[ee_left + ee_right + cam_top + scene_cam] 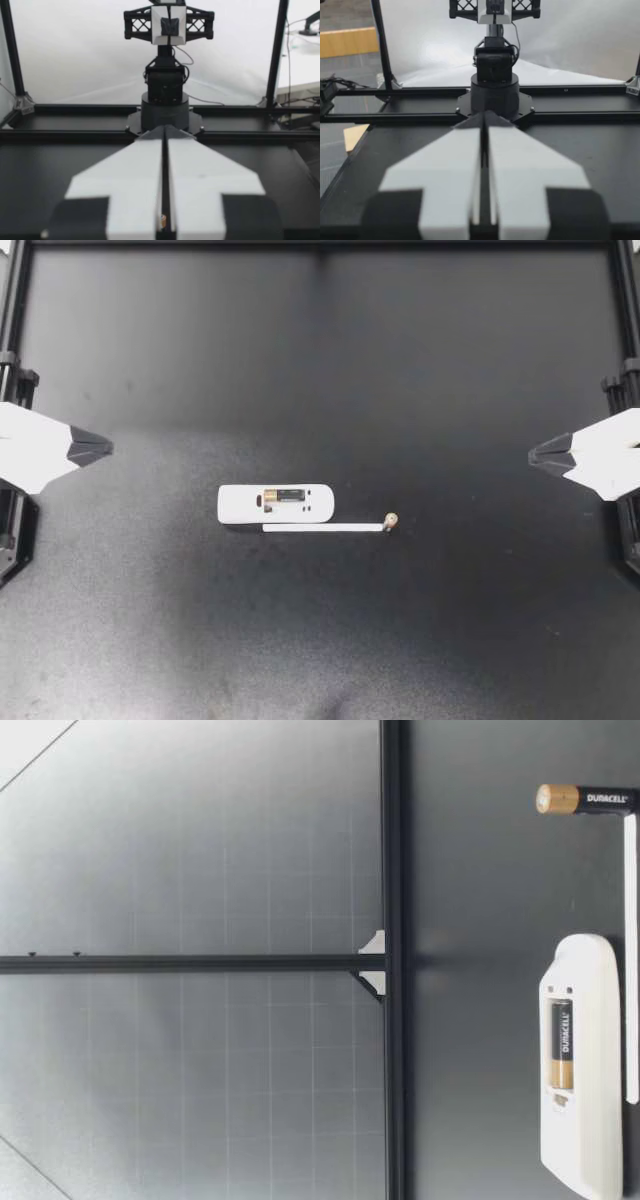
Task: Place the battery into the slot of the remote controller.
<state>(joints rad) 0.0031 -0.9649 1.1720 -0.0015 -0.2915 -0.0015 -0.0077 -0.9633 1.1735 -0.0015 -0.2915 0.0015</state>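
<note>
A white remote controller (pixel 276 503) lies flat near the table's middle, its slot facing up with a black and gold battery (pixel 285 497) lying in it. The low view shows the same remote (pixel 582 1120) and seated battery (pixel 562 1045). A second battery (pixel 390 521) stands upright to the remote's right, gold end up (pixel 585 799). My left gripper (pixel 106 448) hovers at the left edge, shut and holding nothing (pixel 164 130). My right gripper (pixel 533 455) is at the right edge, also shut and holding nothing (pixel 485 116). Both are far from the remote.
A thin white strip (pixel 325 528) lies along the remote's near side and reaches the standing battery; the low view shows the strip (pixel 631 960) too. A black frame (pixel 320 245) borders the dark table. Each wrist view faces the other arm's base (pixel 167 100) (pixel 495 85).
</note>
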